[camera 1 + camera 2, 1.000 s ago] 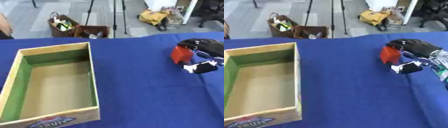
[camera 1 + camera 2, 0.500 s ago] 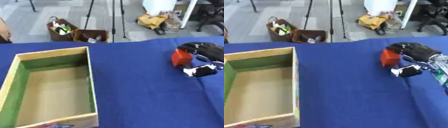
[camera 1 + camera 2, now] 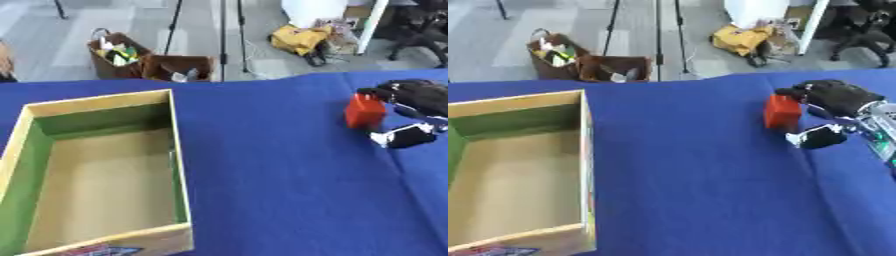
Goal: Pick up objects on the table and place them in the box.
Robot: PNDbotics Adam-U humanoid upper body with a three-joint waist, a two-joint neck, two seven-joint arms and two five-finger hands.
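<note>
A small red block (image 3: 782,111) is at the right of the blue table (image 3: 280,200). My black right hand (image 3: 837,96) comes in from the right edge and its fingers curl against the block's right side. The white-tipped thumb (image 3: 820,136) lies just below the block. I cannot tell whether the block rests on the cloth or is lifted. The wooden box (image 3: 171,135) with green inner walls stands open and empty at the left, far from the hand. My left hand shows in neither view.
The table's far edge runs just behind the box and the hand. On the floor beyond it are brown bags (image 3: 118,54), tripod legs (image 3: 222,35) and a yellow bag (image 3: 300,38). Bare blue cloth lies between box and block.
The whole picture shifts a little, so the camera has moved. The right hand and the red block keep the same place relative to the box.
</note>
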